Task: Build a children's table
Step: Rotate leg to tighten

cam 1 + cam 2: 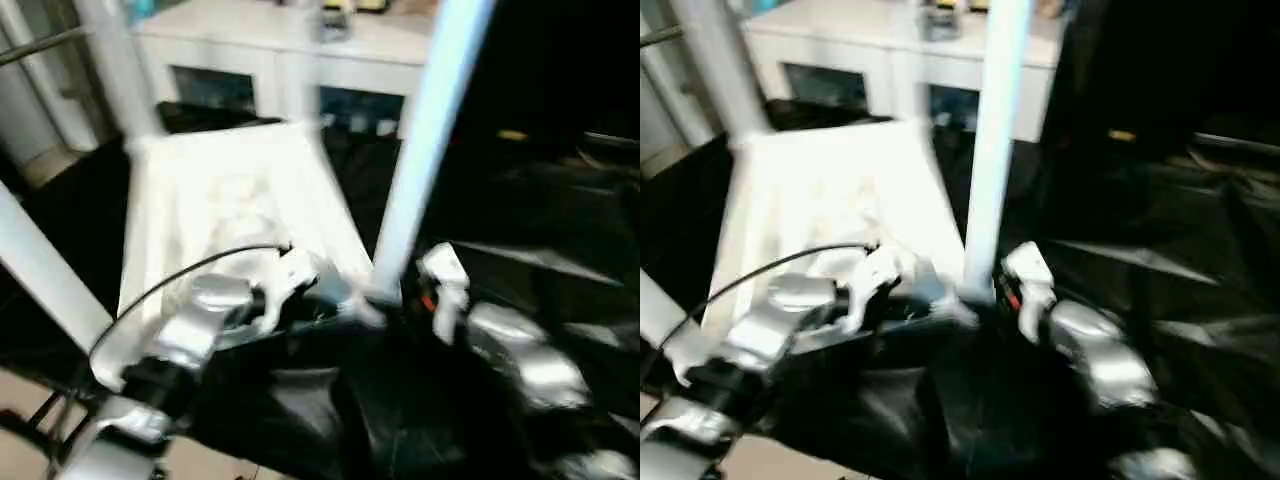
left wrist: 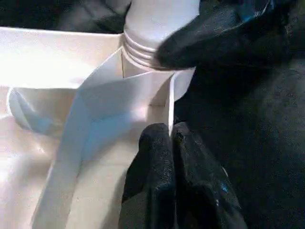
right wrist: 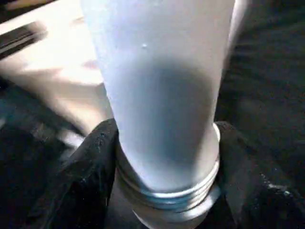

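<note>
The children's table top (image 1: 230, 200) lies upside down, ribbed underside up, on the black cloth. A white tubular leg (image 1: 425, 130) stands in its near right corner socket, threads showing at its base (image 3: 167, 191). My right gripper (image 3: 164, 143) is shut on this leg just above the threads, one black finger (image 3: 95, 152) on each side. My left gripper (image 2: 170, 131) is shut on a thin white rib (image 2: 170, 102) of the underside beside that socket. Three more legs rise at the far left corner (image 1: 110, 60), the far right and the near left (image 1: 40, 270).
A white cabinet with glass doors (image 1: 270, 60) stands behind the work table. Black cloth (image 1: 520, 200) covers the table to the right. A black cable (image 1: 170, 280) loops over my left forearm. Light floor (image 1: 20, 400) shows at the lower left.
</note>
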Tool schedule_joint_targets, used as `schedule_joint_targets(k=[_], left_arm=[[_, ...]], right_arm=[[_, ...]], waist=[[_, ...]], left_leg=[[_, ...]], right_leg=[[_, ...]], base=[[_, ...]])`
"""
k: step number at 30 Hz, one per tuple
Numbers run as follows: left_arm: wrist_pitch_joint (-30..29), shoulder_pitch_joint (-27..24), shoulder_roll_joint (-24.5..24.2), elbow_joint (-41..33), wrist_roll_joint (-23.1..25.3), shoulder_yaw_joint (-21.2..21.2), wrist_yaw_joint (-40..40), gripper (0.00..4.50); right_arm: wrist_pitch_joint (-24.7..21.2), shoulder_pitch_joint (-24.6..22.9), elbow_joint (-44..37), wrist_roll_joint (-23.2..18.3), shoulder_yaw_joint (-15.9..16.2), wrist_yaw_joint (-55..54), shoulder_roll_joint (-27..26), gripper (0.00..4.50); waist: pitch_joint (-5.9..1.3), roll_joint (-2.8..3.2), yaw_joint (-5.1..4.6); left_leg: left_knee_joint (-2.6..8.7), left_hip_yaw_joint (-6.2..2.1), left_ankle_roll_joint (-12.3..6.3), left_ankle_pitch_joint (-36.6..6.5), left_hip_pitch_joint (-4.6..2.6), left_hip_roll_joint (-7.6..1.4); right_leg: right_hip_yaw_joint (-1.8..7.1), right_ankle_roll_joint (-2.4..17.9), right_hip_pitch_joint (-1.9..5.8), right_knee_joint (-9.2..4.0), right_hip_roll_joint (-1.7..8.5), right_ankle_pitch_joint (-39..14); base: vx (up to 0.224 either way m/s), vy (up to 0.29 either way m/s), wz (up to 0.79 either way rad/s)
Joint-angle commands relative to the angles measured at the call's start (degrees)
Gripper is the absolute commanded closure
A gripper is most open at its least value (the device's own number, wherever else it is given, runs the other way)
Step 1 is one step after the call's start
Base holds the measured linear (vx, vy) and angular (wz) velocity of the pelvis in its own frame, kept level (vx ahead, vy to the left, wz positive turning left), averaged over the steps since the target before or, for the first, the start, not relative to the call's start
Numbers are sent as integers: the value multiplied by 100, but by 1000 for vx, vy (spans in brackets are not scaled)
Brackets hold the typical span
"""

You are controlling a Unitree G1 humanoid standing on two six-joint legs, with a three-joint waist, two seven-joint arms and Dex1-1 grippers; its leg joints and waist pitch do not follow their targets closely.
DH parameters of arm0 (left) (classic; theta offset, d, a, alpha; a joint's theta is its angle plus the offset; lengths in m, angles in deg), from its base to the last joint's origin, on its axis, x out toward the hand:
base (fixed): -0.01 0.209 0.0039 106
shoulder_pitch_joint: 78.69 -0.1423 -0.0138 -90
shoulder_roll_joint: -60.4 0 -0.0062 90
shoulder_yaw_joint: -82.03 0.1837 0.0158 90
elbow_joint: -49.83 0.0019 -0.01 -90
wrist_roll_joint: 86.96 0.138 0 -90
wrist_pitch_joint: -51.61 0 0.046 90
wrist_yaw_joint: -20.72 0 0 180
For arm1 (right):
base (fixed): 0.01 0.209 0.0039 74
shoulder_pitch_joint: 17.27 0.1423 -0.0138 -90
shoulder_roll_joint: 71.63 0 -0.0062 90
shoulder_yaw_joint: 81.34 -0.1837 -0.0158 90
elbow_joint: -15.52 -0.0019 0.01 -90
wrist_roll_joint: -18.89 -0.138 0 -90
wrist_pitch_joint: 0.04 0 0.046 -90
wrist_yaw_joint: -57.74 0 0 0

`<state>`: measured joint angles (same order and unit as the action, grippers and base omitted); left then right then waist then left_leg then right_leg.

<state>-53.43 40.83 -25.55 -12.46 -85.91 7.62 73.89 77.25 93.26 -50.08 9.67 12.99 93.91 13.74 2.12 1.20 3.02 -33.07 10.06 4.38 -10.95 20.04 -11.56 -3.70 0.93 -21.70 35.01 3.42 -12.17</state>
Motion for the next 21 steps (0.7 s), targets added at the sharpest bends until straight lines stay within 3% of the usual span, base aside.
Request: schedule_joint_targets(k=[1, 4, 6, 11, 16, 17, 19, 21], left_arm=[[-84, 9, 237, 21, -12, 150, -153, 450], [-253, 28, 633, 5, 28, 182, -593, 450], [-234, 27, 690, 1, 25, 207, -574, 450], [-98, -16, 608, -68, -9, 242, -371, 450], [-14, -107, 328, -222, -118, 242, 124, 450], [-14, -107, 328, -222, -118, 242, 124, 450], [16, -156, 127, -313, -200, 279, 511, 450], [152, -227, -143, -436, -333, 353, 1086, 450]], right_arm=[[-271, -38, 362, 209, 168, -403, -157, 177], [-226, 141, 643, 468, 234, -1103, -580, 177], [-201, 160, 642, 430, 231, -1053, -659, 107], [-30, 185, 601, 558, 317, -1002, -574, 79], [238, 195, 390, 488, 423, -268, -211, 79], [238, 195, 390, 488, 423, -268, -211, 79], [352, 119, 158, 401, 556, 455, 108, 79], [258, -3, -182, 108, 602, 1342, 463, 79]], waist=[[-210, -53, 20], [-202, -43, -3], [-206, -39, 7], [-231, -27, 24], [-288, 0, 59], [-288, 0, 59], [-322, -8, 71], [-322, -18, 89]], left_leg=[[412, -90, -10, -1497, -15, -149], [424, -87, -10, -1469, -3, -152], [421, -89, -35, -1490, -7, -151], [423, -82, -80, -1350, 7, -164], [371, -65, -217, -879, 40, -169], [371, -65, -217, -879, 40, -169], [326, -57, -377, -564, 54, -156], [309, -51, -537, -501, 56, -160]], right_leg=[[271, 746, 178, -626, 492, -2456], [278, 724, 154, -626, 478, -2410], [282, 658, 144, -648, 480, -2452], [296, 740, 153, -599, 467, -1987], [302, 1044, 225, -464, 458, -774], [302, 1044, 225, -464, 458, -774], [293, 1250, 277, -374, 443, 77], [292, 1328, 287, -351, 441, 353]], base=[[0, 0, 0], [0, 0, 0], [0, 0, 0], [0, 0, 0], [0, 0, 0], [0, 0, 0], [0, 0, 0], [0, 0, 0]])
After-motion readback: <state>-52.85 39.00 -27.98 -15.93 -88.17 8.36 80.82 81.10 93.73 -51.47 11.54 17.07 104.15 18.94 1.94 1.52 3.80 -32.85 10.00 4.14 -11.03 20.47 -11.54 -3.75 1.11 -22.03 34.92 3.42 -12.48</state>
